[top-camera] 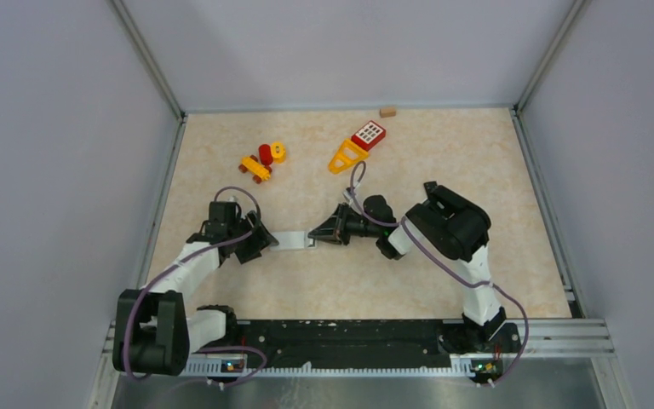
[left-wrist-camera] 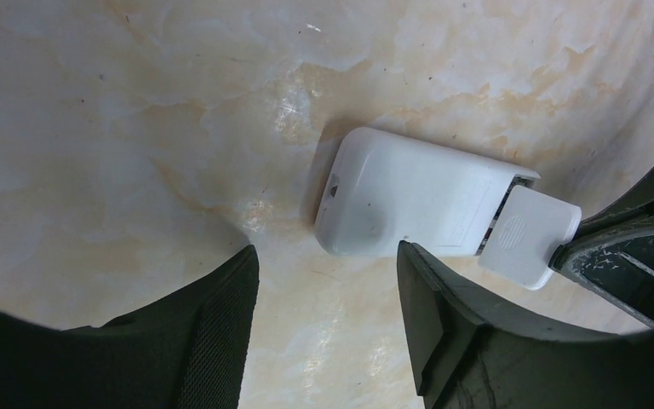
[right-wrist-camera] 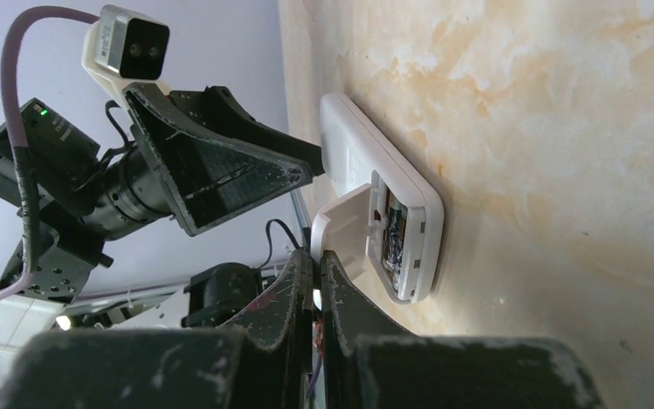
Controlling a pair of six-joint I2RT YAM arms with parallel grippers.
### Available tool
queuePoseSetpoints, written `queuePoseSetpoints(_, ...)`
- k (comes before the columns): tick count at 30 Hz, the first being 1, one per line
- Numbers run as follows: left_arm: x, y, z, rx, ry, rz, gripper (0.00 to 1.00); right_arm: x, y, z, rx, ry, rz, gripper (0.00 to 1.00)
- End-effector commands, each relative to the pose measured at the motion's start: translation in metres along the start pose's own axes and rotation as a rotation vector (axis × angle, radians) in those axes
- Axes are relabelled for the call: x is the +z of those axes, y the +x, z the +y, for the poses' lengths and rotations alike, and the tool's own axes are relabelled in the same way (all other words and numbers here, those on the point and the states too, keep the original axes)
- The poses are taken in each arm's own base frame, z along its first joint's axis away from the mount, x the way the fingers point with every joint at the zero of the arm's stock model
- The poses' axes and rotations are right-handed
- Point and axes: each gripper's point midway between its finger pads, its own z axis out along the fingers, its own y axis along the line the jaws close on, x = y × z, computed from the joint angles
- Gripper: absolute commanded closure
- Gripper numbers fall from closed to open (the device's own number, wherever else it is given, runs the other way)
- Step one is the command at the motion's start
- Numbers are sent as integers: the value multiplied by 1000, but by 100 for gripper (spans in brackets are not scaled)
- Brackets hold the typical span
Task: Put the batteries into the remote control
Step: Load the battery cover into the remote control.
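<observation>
From above, one remote control [top-camera: 292, 240] lies flat on the marbled table [top-camera: 443, 162], a little in front of its middle. It is a slim white bar and lies between the two grippers. The left gripper [top-camera: 260, 240] is at its left end and the right gripper [top-camera: 313, 233] at its right end. Far behind are three small toy pieces [top-camera: 264, 160] in red and yellow, one red toy phone [top-camera: 369, 135], one orange triangle [top-camera: 347, 158] and one small brown block [top-camera: 387, 111].

In the left wrist view the remote control [left-wrist-camera: 409, 196] lies with its plain back side up, with rounded corners. Its one battery cover [left-wrist-camera: 528, 234] is slid partly off the end and sits a little askew. The left gripper [left-wrist-camera: 328, 251] has its jaws standing apart. The remote lies just past the fingertips (one fingertip seems to touch its edge) and is not clamped. The tip of the right gripper [left-wrist-camera: 566, 253] meets the far end of the cover.

In the right wrist view the cover [right-wrist-camera: 345, 228] stands away from the white body [right-wrist-camera: 366, 162], and the compartment is open. Inside sit the batteries [right-wrist-camera: 392, 237], dark with small orange marks; I cannot count them. The right gripper [right-wrist-camera: 317, 260] is closed, finger against finger, with its tip at the cover's edge. I cannot tell if it pinches the cover.
</observation>
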Motion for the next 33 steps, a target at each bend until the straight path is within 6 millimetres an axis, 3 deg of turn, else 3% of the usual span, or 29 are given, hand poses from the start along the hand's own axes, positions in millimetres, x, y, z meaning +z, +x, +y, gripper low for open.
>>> queuePoseSetpoints(1,2,-8,0,19,2,-28,36,5,-11,25,-54,-110,-11,100)
queuePoseSetpoints(18,4,-6,1,19,-8,-9,44,3,-13,-8,11,3,-26,100)
queuePoseSetpoints(33,6,-4,1,15,-6,6,52,-2,-12,-5,6,-5,-31,100)
